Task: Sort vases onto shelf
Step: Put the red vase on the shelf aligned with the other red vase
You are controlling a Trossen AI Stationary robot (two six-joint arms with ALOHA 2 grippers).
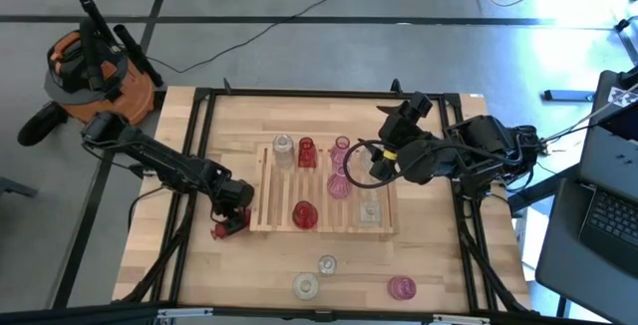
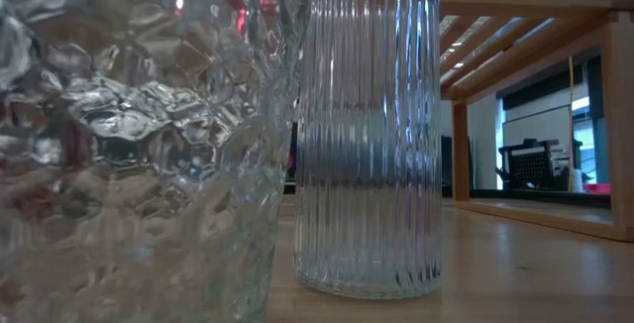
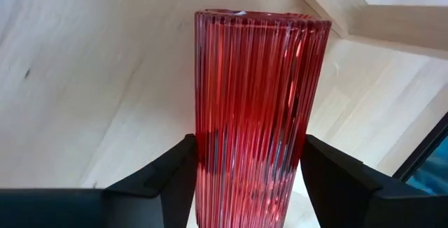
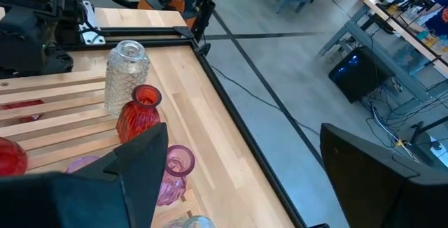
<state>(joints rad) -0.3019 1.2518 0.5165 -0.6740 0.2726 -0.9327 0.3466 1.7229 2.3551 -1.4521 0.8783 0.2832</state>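
Red ribbed glass vase [image 3: 255, 109] lies between left claw [image 3: 246, 175] fingers.

dark arms, wedge-shaped black fingers [image 3: 157, 179]

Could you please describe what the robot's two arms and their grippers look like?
Both arms are dark, almost black, built of jointed segments with black cables running along them. The left gripper has two matte black, wedge-shaped fingers. The right gripper has the same broad, flat black fingers, and a yellow marking shows near its wrist in the high view.

Clear vase [image 4: 126, 74] beside red vase [image 4: 140, 112]; pink vase [image 4: 173, 172] nearer.
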